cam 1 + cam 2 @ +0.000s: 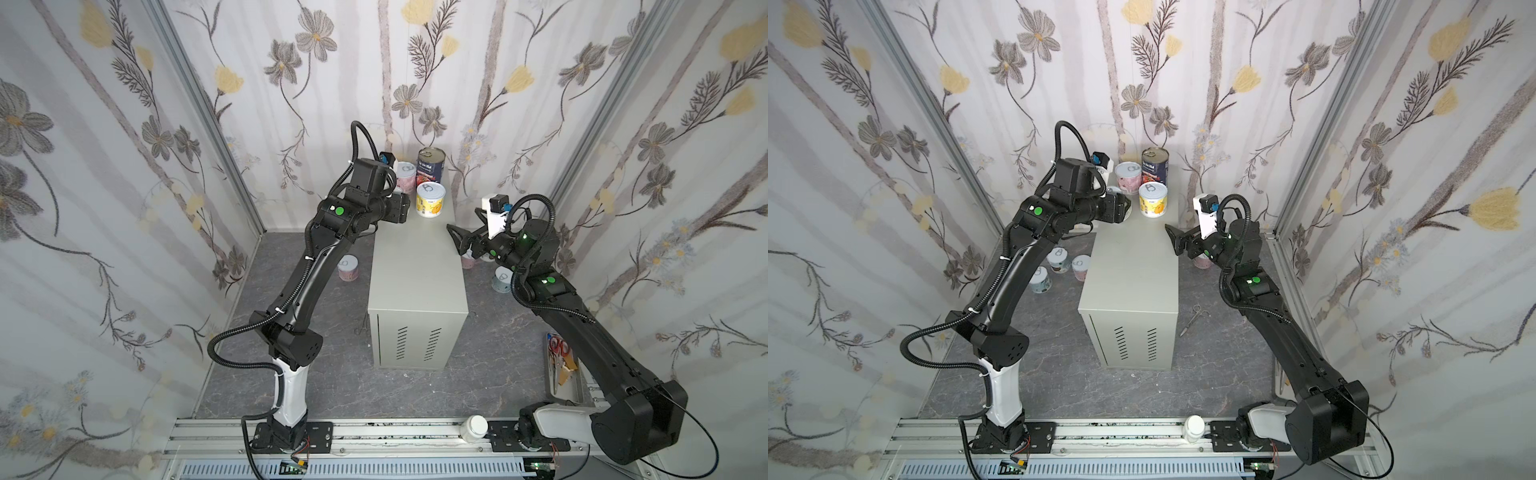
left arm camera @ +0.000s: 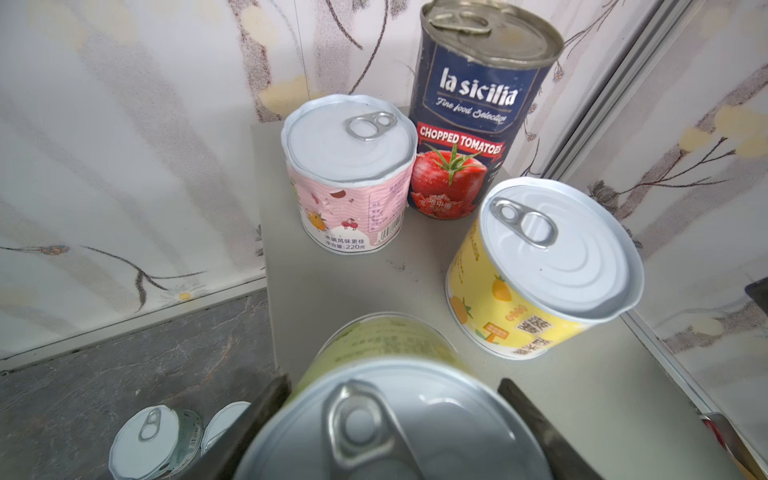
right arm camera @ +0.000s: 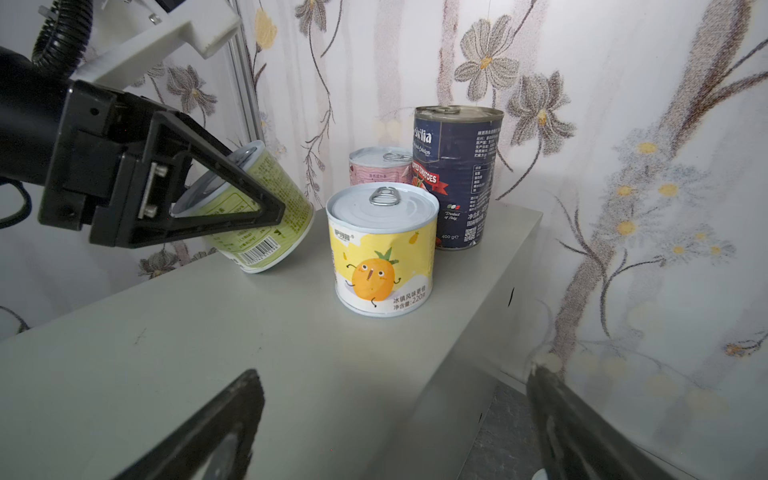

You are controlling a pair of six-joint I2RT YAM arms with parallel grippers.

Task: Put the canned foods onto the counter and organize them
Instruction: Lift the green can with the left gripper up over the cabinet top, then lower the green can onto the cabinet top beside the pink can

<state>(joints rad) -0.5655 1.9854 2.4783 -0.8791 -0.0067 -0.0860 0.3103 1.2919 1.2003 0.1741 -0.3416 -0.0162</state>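
Below the left fingers, three cans (image 1: pixel 1059 259) stand close together on the floor (image 1: pixel 1142 390), just left of the counter (image 1: pixel 1133 270). The left gripper (image 2: pixel 395 415) is over the counter's far left corner. Its fingers (image 3: pixel 266 212) are opening around a green can (image 3: pixel 286 183), one on each side just under the lid. The can is tilted with its lid toward the gripper and its lower rim down at the counter top; I cannot tell whether it touches.

Just beyond the fingertips a pink can (image 2: pixel 353 199) stands upright, and right beside it is the taller tomato can (image 2: pixel 469 124), at the back edge. Right of the fingers, in front of the tomato can, a yellow can (image 2: pixel 519 299) stands upright, apart from the green can.

The right gripper (image 1: pixel 456 241) hovers at the counter's right edge. Its fingers (image 3: pixel 216 428) are spread wide with nothing between them, and they point toward the yellow can. Below these fingers, three more cans (image 1: pixel 500 279) stand on the floor.
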